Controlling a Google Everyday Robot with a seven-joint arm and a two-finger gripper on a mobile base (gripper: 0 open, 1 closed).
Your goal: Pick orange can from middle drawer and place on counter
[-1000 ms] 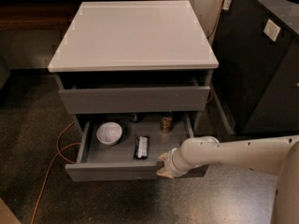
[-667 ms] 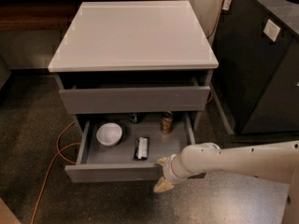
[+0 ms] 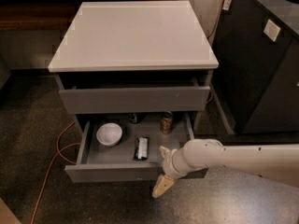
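White round bowl (image 3: 109, 134) left of flat black packet (image 3: 141, 148), small dark can (image 3: 134, 118) behind; end effector (image 3: 162, 169), fingers spread, near the packet's right.

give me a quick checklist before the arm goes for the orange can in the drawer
1. Middle drawer pulled open: ok.
2. Orange can upright and in view at the drawer's back right: ok.
3. Gripper empty, fingers spread: ok.
4. Gripper lined up over the can: not ok; it is at the drawer's front edge, outside the tray.
5. Neighbours apart from the can: ok; the black packet and white bowl do not touch it.
6. Headroom between the can and the drawer front above it: cannot tell.
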